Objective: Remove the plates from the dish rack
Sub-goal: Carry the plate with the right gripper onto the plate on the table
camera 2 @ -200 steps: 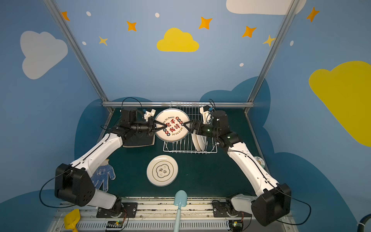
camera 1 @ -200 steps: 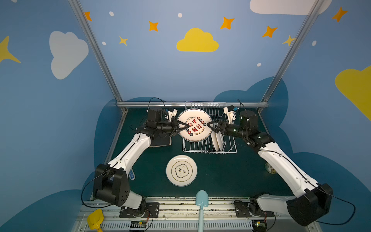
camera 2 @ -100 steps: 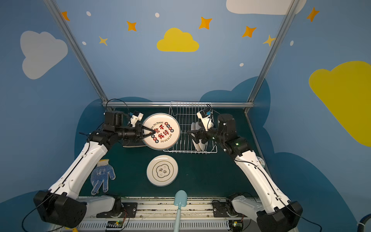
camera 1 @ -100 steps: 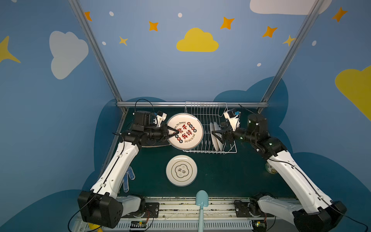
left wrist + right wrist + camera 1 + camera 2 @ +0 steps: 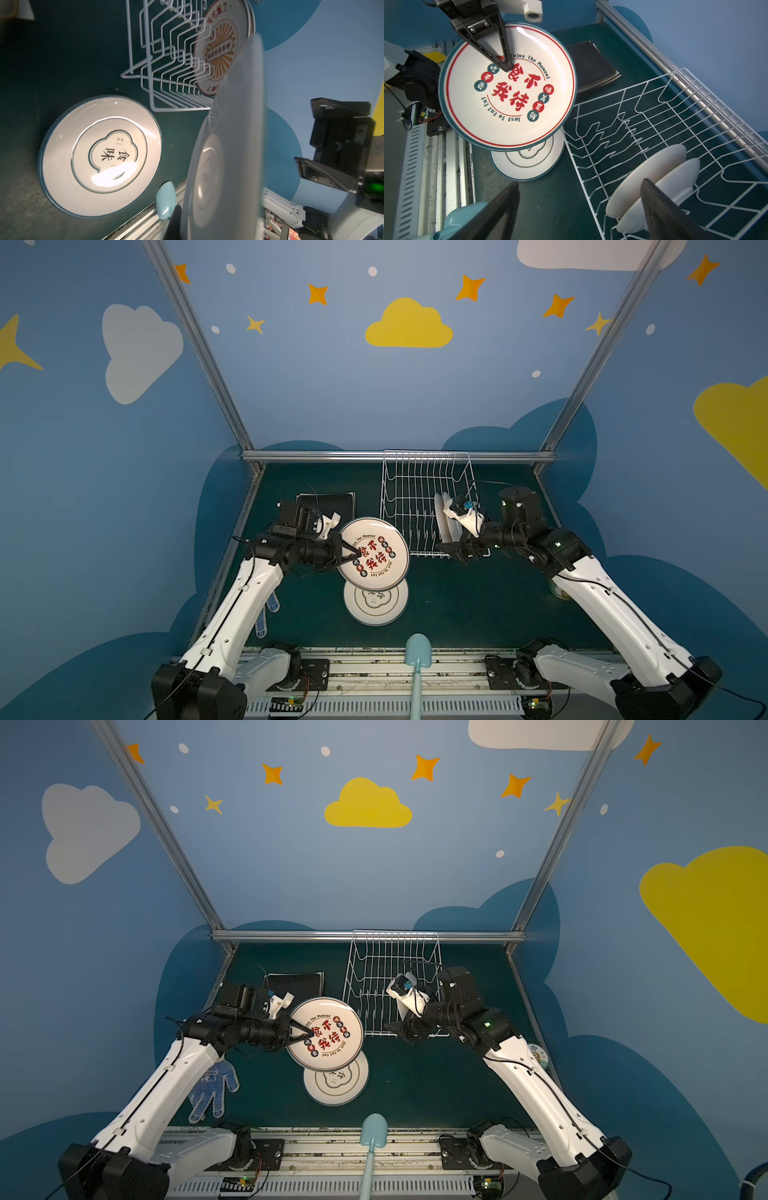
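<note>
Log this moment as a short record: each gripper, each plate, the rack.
left gripper: shut on the printed plate's rim
printed plate: in the air, out of the rack, partly over the table plate
table plate: flat on the table, in front of the rack
black plate: flat on the table, left of the rack
dish rack: two white plates stand on edge at its right end
right gripper: open, empty, by the rack's front right corner

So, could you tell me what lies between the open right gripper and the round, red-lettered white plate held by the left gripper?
Only the empty front corner of the white wire dish rack; both top views show it.
</note>
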`<move>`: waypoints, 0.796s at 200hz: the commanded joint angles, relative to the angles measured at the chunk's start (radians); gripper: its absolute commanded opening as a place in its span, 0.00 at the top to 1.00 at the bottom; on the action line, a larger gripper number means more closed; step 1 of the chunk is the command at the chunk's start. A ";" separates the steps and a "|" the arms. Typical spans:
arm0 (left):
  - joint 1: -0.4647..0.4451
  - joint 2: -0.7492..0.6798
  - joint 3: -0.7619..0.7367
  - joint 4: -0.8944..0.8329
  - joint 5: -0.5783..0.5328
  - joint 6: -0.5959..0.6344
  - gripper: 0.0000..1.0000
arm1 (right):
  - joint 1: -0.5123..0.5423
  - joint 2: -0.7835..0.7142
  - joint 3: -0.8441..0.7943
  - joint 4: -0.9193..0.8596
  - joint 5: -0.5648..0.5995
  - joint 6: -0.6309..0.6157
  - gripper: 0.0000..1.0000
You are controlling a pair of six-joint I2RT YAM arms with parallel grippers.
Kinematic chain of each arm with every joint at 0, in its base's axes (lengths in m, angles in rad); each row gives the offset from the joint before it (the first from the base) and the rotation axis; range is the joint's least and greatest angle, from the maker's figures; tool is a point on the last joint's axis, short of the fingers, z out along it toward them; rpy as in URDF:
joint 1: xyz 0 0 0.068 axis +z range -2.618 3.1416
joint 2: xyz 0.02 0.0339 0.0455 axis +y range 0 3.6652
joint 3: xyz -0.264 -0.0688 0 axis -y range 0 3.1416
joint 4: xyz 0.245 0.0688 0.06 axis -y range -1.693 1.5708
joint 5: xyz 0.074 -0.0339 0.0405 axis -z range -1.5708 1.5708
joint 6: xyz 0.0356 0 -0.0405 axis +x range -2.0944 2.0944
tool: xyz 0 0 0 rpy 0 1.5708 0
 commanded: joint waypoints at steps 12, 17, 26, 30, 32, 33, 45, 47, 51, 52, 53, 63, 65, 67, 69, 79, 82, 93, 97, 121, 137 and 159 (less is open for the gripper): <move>0.004 -0.019 -0.044 -0.077 0.009 0.090 0.97 | 0.029 -0.024 -0.023 -0.026 -0.035 -0.039 0.10; 0.005 -0.021 -0.056 -0.077 0.007 0.092 0.97 | 0.033 -0.024 -0.025 -0.029 -0.034 -0.043 0.10; 0.004 -0.026 -0.079 -0.068 0.005 0.089 0.97 | 0.040 -0.023 -0.031 -0.032 -0.028 -0.045 0.10; 0.004 -0.030 -0.092 -0.058 0.007 0.084 0.97 | 0.043 -0.022 -0.032 -0.034 -0.025 -0.046 0.10; 0.003 -0.031 -0.100 -0.052 0.009 0.081 0.97 | 0.046 -0.022 -0.032 -0.034 -0.023 -0.047 0.10; 0.005 -0.032 -0.104 -0.048 0.010 0.080 0.97 | 0.047 -0.022 -0.032 -0.035 -0.023 -0.048 0.10; 0.004 -0.038 -0.155 0.014 0.029 0.059 0.96 | 0.055 -0.023 -0.036 -0.037 -0.007 -0.049 0.10; 0.005 -0.038 -0.164 0.025 0.032 0.054 0.96 | 0.057 -0.022 -0.037 -0.038 -0.003 -0.049 0.10; 0.005 -0.038 -0.184 0.047 0.037 0.043 0.96 | 0.059 -0.022 -0.038 -0.037 0.002 -0.049 0.10; 0.004 -0.038 -0.187 0.051 0.037 0.041 0.96 | 0.060 -0.022 -0.038 -0.037 0.003 -0.049 0.10; 0.003 -0.037 -0.193 0.056 0.038 0.040 0.96 | 0.060 -0.022 -0.038 -0.037 0.004 -0.049 0.10; 0.002 -0.028 -0.228 0.090 0.045 0.027 0.97 | 0.065 -0.021 -0.035 -0.037 0.008 -0.049 0.10; 0.003 -0.027 -0.233 0.094 0.045 0.025 0.97 | 0.066 -0.021 -0.035 -0.038 0.008 -0.050 0.10; 0.002 -0.025 -0.240 0.099 0.046 0.025 0.97 | 0.066 -0.021 -0.034 -0.037 0.009 -0.049 0.10; 0.002 -0.023 -0.244 0.104 0.046 0.024 0.97 | 0.067 -0.021 -0.033 -0.038 0.010 -0.050 0.10; 0.002 -0.013 -0.272 0.123 0.047 0.024 0.97 | 0.069 -0.018 -0.032 -0.035 0.013 -0.049 0.10; 0.002 -0.011 -0.278 0.129 0.047 0.024 0.97 | 0.071 -0.018 -0.031 -0.035 0.013 -0.049 0.10; 0.002 0.002 -0.294 0.151 0.048 0.023 0.97 | 0.074 -0.015 -0.029 -0.031 0.017 -0.047 0.10; 0.002 0.008 -0.296 0.158 0.049 0.020 0.97 | 0.076 -0.014 -0.029 -0.032 0.017 -0.045 0.10; -0.001 0.056 -0.300 0.194 0.052 0.019 0.96 | 0.085 -0.006 -0.027 -0.031 0.018 -0.033 0.10; -0.005 0.097 -0.313 0.229 0.047 0.018 0.94 | 0.090 -0.004 -0.023 -0.023 0.015 -0.015 0.10; -0.005 0.164 -0.330 0.295 0.060 0.008 0.93 | 0.092 -0.003 -0.022 -0.013 0.016 -0.004 0.10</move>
